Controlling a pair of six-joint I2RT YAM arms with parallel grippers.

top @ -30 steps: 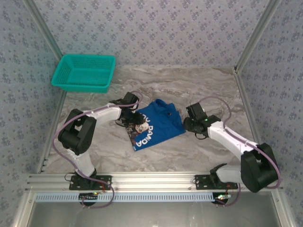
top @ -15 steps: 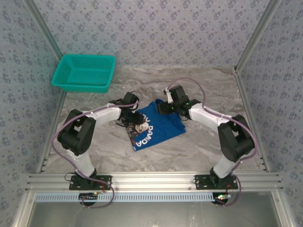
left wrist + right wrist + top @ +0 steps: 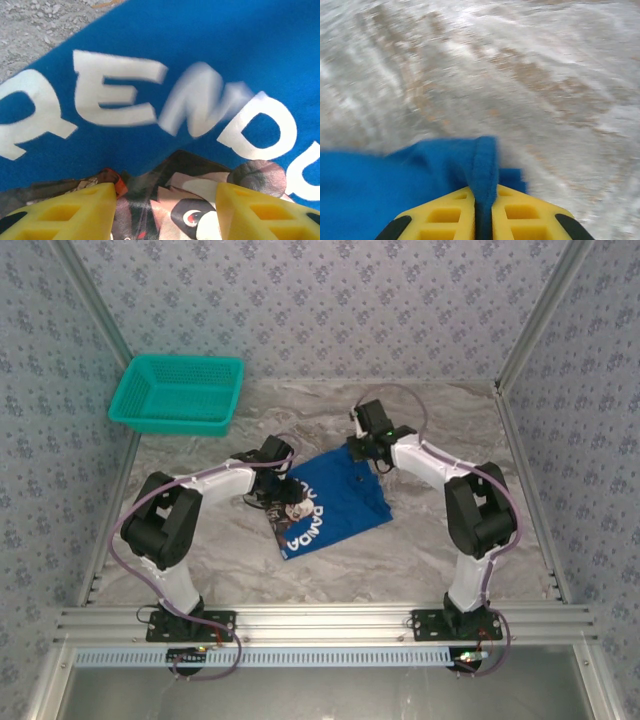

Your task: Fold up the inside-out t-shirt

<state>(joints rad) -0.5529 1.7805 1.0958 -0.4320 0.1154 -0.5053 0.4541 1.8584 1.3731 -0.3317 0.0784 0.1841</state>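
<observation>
The shirt (image 3: 335, 502) lies about mid-table, a little toward the far edge, spread as a flat blue shape set at a slant, with its white lettering and a dark picture print (image 3: 298, 515) along its near-left side. The left gripper (image 3: 280, 496) sits at the shirt's left edge, right at the print. In the left wrist view its two yellow fingers (image 3: 70, 212) stand well apart, with the print (image 3: 190, 210) and the blue cloth (image 3: 200, 40) showing between and beyond them. The left gripper (image 3: 167, 200) is open and holds nothing. A bare patch of table (image 3: 30, 25) shows at the top left of that view. The right gripper (image 3: 362, 452) is at the shirt's far corner, its arm reaching in from the right. In the right wrist view the yellow fingers (image 3: 440, 217) are nearly together with a raised ridge of blue cloth (image 3: 482, 160) pinched between them, so the right gripper (image 3: 482, 210) is closed on the shirt's edge. The rest of the shirt (image 3: 370, 190) spreads to the left, and the grey marbled table (image 3: 520, 75) beyond it is blurred. A teal basket (image 3: 178, 392) sits at the table's far left corner, well apart from the shirt. The near part of the table (image 3: 420, 550) is bare marble.
</observation>
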